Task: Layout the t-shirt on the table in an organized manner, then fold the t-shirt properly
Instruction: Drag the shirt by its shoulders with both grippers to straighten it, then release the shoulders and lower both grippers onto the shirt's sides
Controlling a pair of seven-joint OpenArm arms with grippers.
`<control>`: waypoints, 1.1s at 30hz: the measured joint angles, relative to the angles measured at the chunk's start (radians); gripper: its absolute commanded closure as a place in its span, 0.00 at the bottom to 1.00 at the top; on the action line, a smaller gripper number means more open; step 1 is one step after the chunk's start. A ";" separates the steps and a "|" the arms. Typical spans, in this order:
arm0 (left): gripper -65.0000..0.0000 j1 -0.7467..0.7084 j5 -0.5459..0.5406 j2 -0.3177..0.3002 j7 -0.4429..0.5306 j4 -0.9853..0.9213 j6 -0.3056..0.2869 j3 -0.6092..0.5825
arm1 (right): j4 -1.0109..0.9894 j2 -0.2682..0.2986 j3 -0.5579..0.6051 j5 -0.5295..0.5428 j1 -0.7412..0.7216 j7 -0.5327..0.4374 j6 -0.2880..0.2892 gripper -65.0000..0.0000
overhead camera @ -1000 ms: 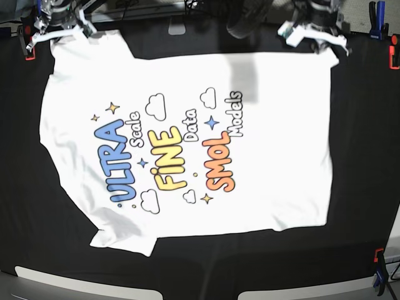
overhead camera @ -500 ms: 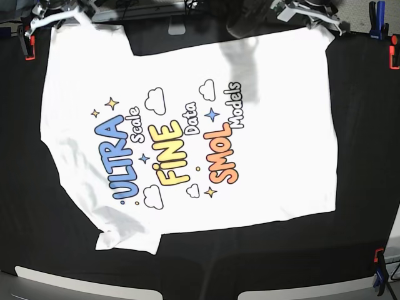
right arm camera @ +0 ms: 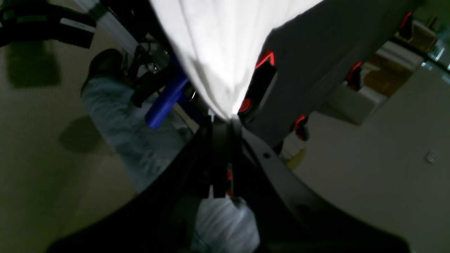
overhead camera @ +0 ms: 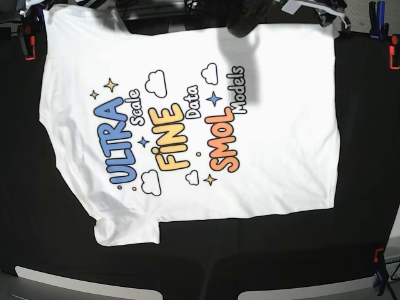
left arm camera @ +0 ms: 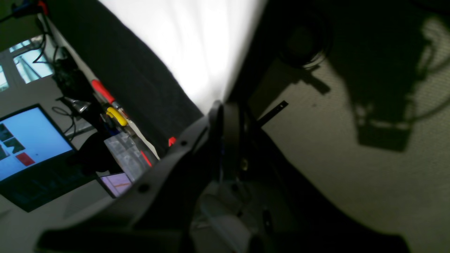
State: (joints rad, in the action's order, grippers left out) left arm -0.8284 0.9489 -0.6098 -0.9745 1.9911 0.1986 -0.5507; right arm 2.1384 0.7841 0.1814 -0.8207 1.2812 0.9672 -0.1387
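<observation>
The t-shirt (overhead camera: 187, 125) lies print-up across the middle and upper part of the base view, its lettering running sideways, the far edge reaching the top of the frame. One sleeve folds under at the lower left; the other sleeve sits at the upper left corner, partly cut off. In the left wrist view the left pincer (left arm camera: 225, 116) is clamped tight on a bunched point of the white cloth (left arm camera: 190, 42), which fans out toward the top of that frame. In the right wrist view the right pincer (right arm camera: 221, 123) is likewise pinched shut on a gathered corner of the shirt (right arm camera: 218, 45). Both grippers are partly out of frame in the base view, cut off by its top edge. The tabletop (overhead camera: 362, 206) is covered in black cloth, bare to the right and along the bottom. An orange clamp (overhead camera: 394, 57) grips its upper right edge, with a blue clamp (overhead camera: 374, 19) near it. Both wrist views are dark and blurred; a lit screen (left arm camera: 28, 140) shows at the left wrist view's lower left.
</observation>
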 measured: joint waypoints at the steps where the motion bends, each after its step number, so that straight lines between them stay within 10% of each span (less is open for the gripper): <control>1: 1.00 0.000 -0.002 0.000 -0.003 0.000 0.000 0.000 | 0.016 0.000 0.000 -0.004 0.008 0.004 -0.009 1.00; 13: 1.00 0.049 0.072 0.000 0.063 0.001 0.027 0.000 | 0.085 0.001 -0.001 0.029 -0.129 0.001 -0.032 1.00; 33: 1.00 0.391 -0.326 0.000 0.177 0.000 0.029 -0.003 | 0.048 -0.025 0.000 0.459 -0.704 -0.094 0.032 1.00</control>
State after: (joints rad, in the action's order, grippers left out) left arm -0.4377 0.6228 -0.6094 -0.7971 1.9915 0.2279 -0.5537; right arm 2.1864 0.7593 0.1818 -0.3622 0.5774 0.8734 -0.1070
